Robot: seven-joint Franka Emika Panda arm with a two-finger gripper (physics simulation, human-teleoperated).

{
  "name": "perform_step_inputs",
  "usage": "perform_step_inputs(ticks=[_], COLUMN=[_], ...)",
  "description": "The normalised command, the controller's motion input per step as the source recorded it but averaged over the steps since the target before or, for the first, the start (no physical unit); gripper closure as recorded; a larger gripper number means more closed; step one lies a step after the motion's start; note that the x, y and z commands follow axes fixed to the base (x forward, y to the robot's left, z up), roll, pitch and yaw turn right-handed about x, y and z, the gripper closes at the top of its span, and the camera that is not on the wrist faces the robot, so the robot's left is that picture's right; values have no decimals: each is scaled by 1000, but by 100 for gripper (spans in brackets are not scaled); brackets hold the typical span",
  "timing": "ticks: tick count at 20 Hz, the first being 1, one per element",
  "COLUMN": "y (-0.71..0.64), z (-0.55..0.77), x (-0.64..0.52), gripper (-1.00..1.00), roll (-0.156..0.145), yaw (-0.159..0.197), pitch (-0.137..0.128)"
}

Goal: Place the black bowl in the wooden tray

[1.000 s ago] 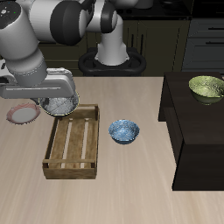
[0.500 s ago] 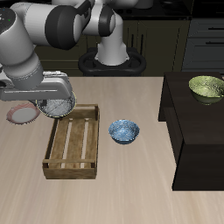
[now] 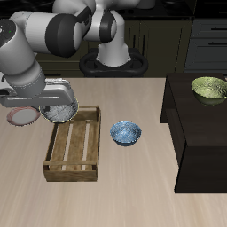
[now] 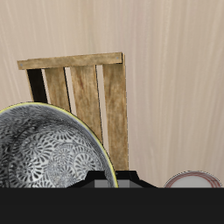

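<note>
Pale wood table (image 3: pixel 133 191), bare along its front edge, with dark cabinet (image 3: pixel 199 133) at one side carrying green-yellow bowl (image 3: pixel 210 88). Wooden tray (image 3: pixel 74 147) beside blue bowl (image 3: pixel 125 134); gripper (image 3: pixel 57 108) clamped on black bowl (image 3: pixel 60 111), hanging above tray's back corner. Wrist view alone: speckled bowl interior (image 4: pixel 48 153) over tray slats (image 4: pixel 83 92), pink-rimmed plate (image 4: pixel 194 179) near.

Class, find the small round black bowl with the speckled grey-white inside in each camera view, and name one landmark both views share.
Exterior view: the black bowl hangs tilted in the gripper, above the back corner of the rectangular slatted wooden tray.
Wrist view: the bowl fills the foreground against the gripper, its speckled inside facing the camera, partly covering the tray.
Shared landmark: the wooden tray.
</note>
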Motion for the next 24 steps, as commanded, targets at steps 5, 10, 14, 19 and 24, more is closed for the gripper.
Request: perform_step_inputs(ticks=[5, 10, 14, 19, 24], y=[-36, -5, 34, -1, 42], z=[-205, -96, -175, -167, -267], x=[116, 21, 63, 47, 110], gripper=[100, 100, 100, 100, 100], roll=[-8, 1, 8, -6, 6], yaw=[6, 5, 5, 11, 30], pitch=[37, 10, 22, 27, 41])
